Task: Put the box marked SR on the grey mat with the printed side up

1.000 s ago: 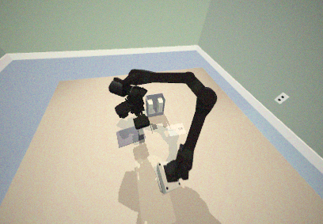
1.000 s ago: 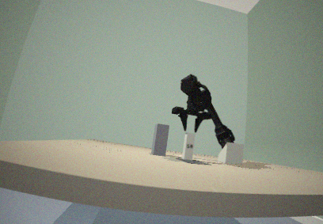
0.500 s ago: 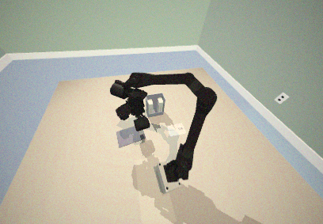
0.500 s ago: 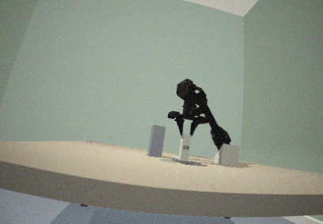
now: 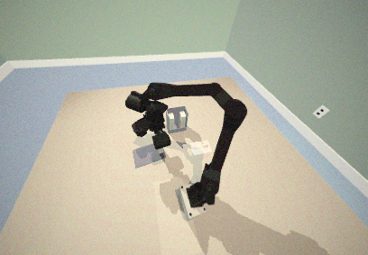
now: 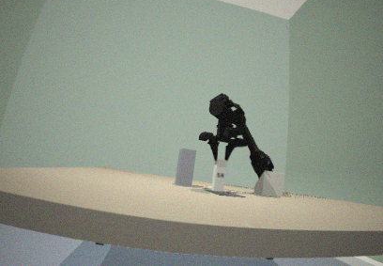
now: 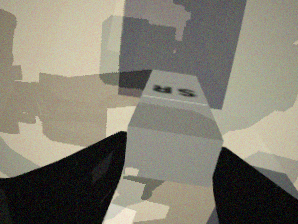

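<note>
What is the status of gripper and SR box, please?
Gripper shut on SR box. Box upright, code on its side, not facing up. Nothing seen blocking.

Bare room, type unclear: green walls (image 5: 113,20) (image 6: 155,72), white skirting (image 5: 113,59), blue floor (image 5: 41,101) (image 6: 155,253), wall socket (image 5: 321,111).

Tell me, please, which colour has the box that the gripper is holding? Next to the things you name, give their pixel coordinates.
The SR box (image 6: 218,181) (image 7: 174,154) is pale grey-white with black letters, clearest in the wrist view.

Top looks steeply down, exterior sideways from low, wrist close above.
</note>
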### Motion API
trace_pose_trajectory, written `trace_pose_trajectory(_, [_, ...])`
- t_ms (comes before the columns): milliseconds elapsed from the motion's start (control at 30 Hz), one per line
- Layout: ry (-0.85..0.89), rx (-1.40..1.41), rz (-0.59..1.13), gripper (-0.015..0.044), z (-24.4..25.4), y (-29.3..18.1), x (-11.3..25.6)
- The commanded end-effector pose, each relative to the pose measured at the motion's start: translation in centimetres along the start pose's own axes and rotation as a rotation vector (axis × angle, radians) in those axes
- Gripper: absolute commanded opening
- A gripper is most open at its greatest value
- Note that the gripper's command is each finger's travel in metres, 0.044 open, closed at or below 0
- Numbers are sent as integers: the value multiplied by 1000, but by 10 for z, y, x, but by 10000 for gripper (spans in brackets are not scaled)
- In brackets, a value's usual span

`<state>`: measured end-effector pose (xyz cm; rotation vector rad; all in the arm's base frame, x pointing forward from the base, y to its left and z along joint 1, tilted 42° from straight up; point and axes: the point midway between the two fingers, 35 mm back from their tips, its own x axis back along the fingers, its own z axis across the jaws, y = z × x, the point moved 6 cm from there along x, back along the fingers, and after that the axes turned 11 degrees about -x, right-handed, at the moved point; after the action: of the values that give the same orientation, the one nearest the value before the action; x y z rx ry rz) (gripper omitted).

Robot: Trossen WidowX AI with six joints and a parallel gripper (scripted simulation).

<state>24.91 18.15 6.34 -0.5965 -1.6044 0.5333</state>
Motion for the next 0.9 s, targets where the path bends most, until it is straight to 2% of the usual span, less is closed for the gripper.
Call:
trace_pose_trajectory(0, [0,-1,0,154,0,0,0])
trace_pose_trajectory(333, [-2,3,3,154,0,0,15])
trace_pose_trajectory(867, [-4,7,1,154,2,23,14])
